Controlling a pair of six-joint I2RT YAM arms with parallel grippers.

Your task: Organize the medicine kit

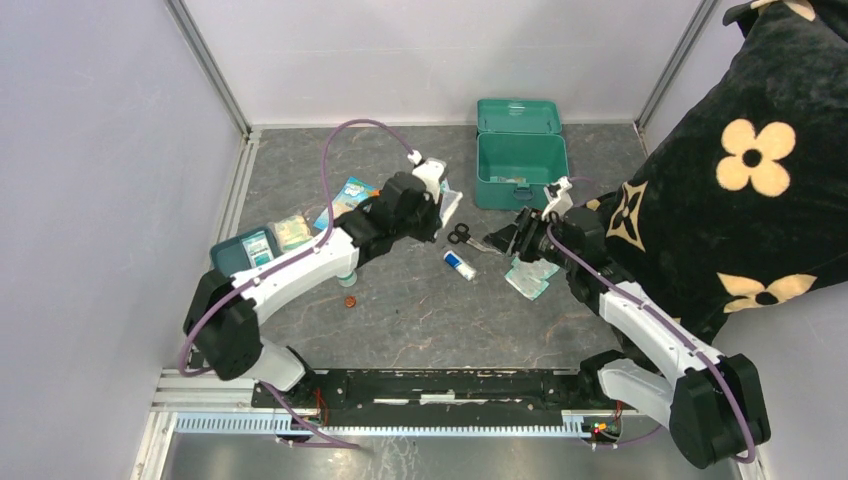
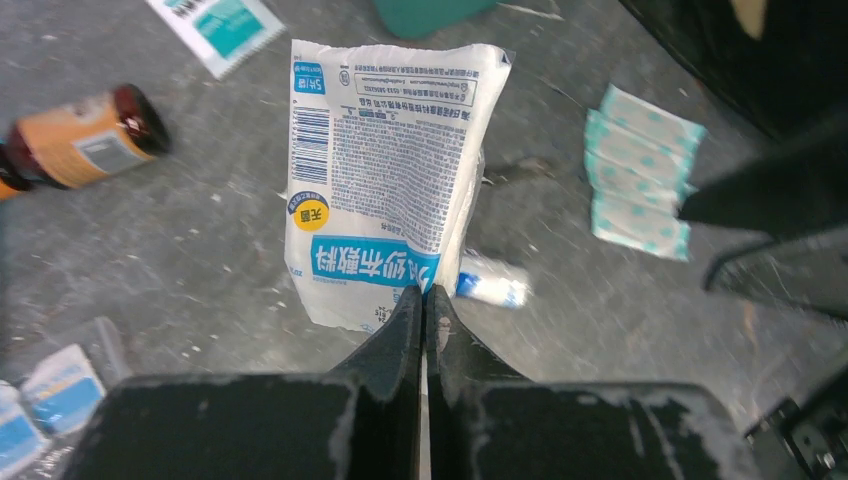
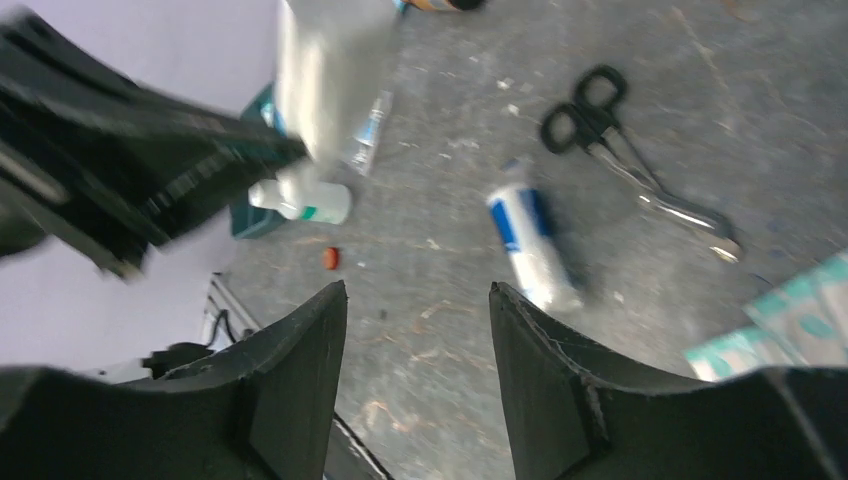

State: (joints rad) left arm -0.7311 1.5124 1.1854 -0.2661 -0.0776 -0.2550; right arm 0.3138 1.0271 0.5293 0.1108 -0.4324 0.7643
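The medicine kit (image 1: 521, 166) is a teal box standing open at the back of the table, its lid (image 1: 518, 115) raised behind it. My left gripper (image 2: 424, 295) is shut on the lower edge of a white gauze packet (image 2: 385, 180) with blue print, held above the table left of the kit. My right gripper (image 3: 418, 290) is open and empty, hovering over bare table. Black-handled scissors (image 3: 610, 140) and a small white and blue roll (image 3: 533, 250) lie just beyond its fingers. Teal and white plaster packets (image 1: 530, 278) lie beside the right gripper.
A flat teal tray (image 1: 245, 250) with packets sits at the left. A white bottle (image 3: 300, 200) and a small red piece (image 3: 331, 258) lie near it. A brown bottle (image 2: 85, 145) lies on the table. A black flowered pillow (image 1: 760, 170) fills the right side.
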